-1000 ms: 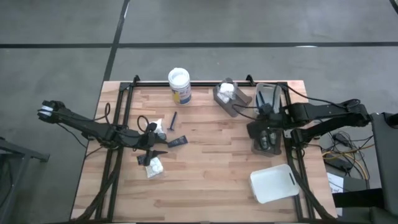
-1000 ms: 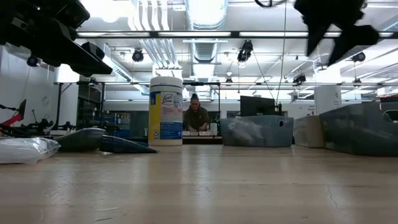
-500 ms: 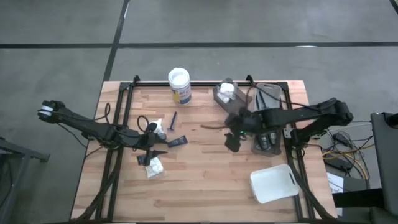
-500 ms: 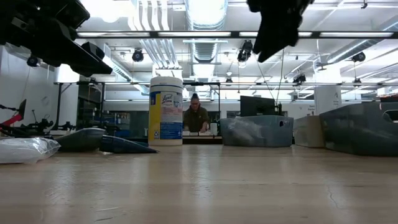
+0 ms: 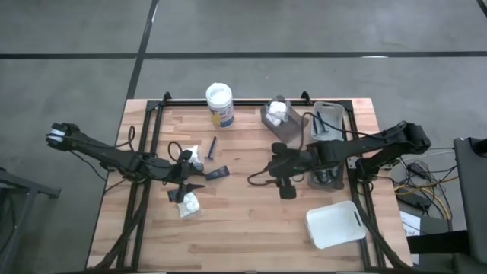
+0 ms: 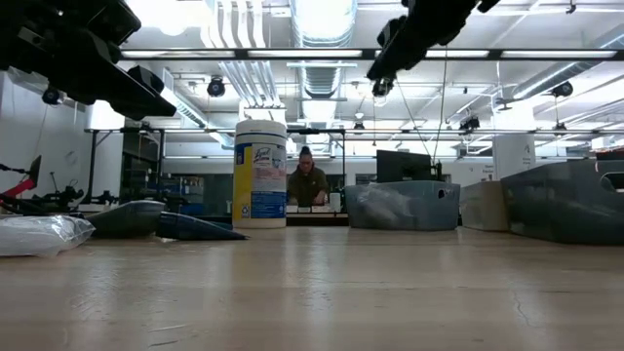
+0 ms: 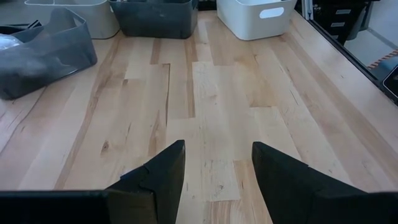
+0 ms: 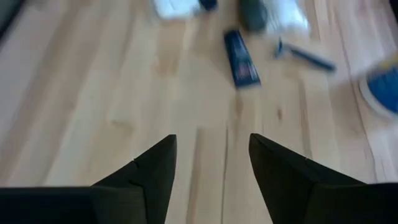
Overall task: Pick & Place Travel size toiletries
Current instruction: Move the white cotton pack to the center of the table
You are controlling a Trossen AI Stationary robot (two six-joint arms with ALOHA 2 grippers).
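Right end effector open, empty, above tabletop, drawing back to rest pose. Next: pull back right, staying raised. Left end effector open beside tube.

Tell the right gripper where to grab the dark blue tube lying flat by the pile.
Grip the dark blue tube across its narrow width at mid-length, coming straight down. It lies flat, apart from the pile, with bare wood on both long sides for the right gripper and its open fingers.
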